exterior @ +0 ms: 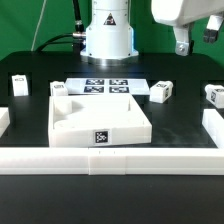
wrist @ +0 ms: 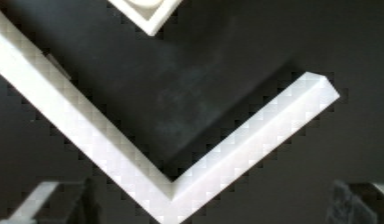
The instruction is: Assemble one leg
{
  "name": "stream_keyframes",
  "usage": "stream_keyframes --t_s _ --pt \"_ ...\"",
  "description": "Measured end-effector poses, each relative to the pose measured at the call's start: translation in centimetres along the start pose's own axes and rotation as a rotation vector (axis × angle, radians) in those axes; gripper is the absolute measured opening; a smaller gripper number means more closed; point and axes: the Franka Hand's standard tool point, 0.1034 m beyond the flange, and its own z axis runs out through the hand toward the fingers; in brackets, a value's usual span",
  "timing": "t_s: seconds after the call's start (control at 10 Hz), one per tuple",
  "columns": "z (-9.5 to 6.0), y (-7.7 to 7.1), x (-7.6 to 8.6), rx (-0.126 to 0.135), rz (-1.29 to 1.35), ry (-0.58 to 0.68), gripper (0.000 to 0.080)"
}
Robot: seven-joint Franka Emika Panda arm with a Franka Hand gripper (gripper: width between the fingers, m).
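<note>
Small white legs with black-and-white tags lie on the black table: one at the far left (exterior: 17,83), one behind the panel (exterior: 60,90), one right of the marker board (exterior: 162,91) and one at the far right (exterior: 213,95). The large white square panel (exterior: 100,118) lies in the middle. My gripper (exterior: 181,42) hangs high above the right side, well clear of every leg. In the wrist view the gripper (wrist: 203,205) is open and empty, its dim fingertips (wrist: 47,200) wide apart at the frame's edge. No leg is between them.
A low white fence runs along the front (exterior: 110,158), the exterior view's left (exterior: 5,120) and right (exterior: 212,125); one of its corners (wrist: 171,175) fills the wrist view. The marker board (exterior: 105,85) lies behind the panel. The robot base (exterior: 107,35) stands at the back.
</note>
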Motion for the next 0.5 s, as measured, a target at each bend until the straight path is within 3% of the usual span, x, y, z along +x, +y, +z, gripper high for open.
stream_keyframes --t_s 0.5 --pt "0.02 -0.08 -0.17 0.008 0.005 -0.011 0.0649"
